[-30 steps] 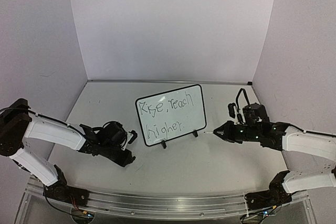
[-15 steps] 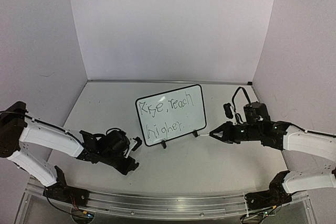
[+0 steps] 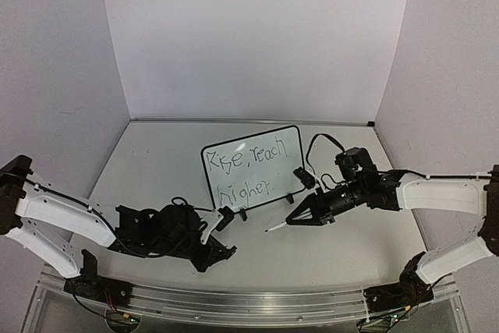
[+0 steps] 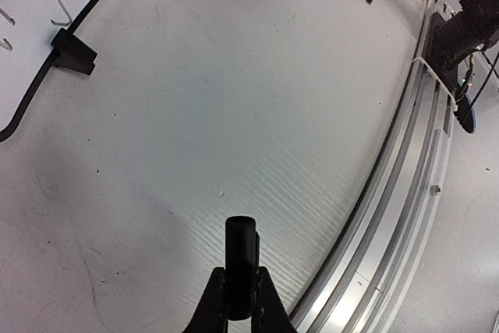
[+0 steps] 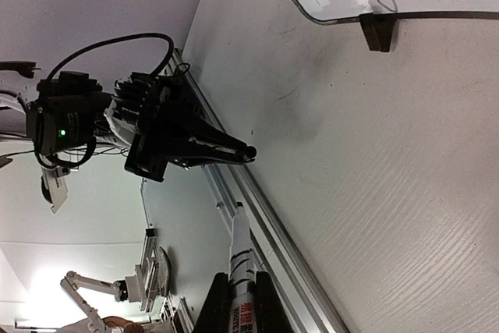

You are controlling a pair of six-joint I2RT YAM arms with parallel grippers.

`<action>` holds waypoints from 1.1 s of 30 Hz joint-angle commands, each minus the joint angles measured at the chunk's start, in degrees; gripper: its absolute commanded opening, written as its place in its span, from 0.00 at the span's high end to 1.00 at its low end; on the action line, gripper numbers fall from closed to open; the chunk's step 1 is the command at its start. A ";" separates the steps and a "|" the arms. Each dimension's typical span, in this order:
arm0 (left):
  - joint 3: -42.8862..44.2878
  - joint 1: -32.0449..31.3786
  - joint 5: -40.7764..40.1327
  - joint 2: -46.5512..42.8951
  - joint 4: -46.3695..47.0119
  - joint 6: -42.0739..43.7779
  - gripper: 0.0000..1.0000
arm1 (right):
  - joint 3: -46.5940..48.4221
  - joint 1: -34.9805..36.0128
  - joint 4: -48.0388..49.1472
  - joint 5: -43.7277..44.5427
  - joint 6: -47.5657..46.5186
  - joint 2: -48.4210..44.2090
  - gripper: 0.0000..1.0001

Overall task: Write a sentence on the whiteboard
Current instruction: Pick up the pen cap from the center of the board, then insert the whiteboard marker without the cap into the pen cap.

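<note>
Right pincer [image 5: 238,306] clamps the marker [image 5: 240,259], tip bare, just in front of the whiteboard [image 3: 290,163]; sentence [image 3: 248,160] looks complete. Left pincer [image 4: 241,290] pinches a black cap [image 4: 242,239] nearby. Recapping, likely: line up axes, push straight.

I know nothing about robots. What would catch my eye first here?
The small black-framed white board standing at the centre, with dark handwritten lettering in two lines. Just in front of it, the right gripper is shut on a white marker pen, tip off the board; the left gripper, near the front rail, pinches a small black cylinder.
</note>
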 commanded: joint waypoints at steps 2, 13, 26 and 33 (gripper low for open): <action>3.04 -0.68 -0.15 -0.06 5.14 1.23 1.00 | 3.60 3.59 0.57 -6.06 -1.80 3.93 1.00; 2.92 -1.95 2.84 0.78 7.70 2.42 1.00 | 7.57 5.24 0.96 -6.28 -3.51 9.34 1.00; 3.13 -3.01 2.61 1.04 8.12 3.26 1.00 | 8.65 5.67 1.08 -6.93 -3.82 12.35 1.00; 3.02 -3.29 2.47 1.07 8.36 3.27 1.00 | 9.08 6.19 1.25 -6.50 -4.05 13.47 1.00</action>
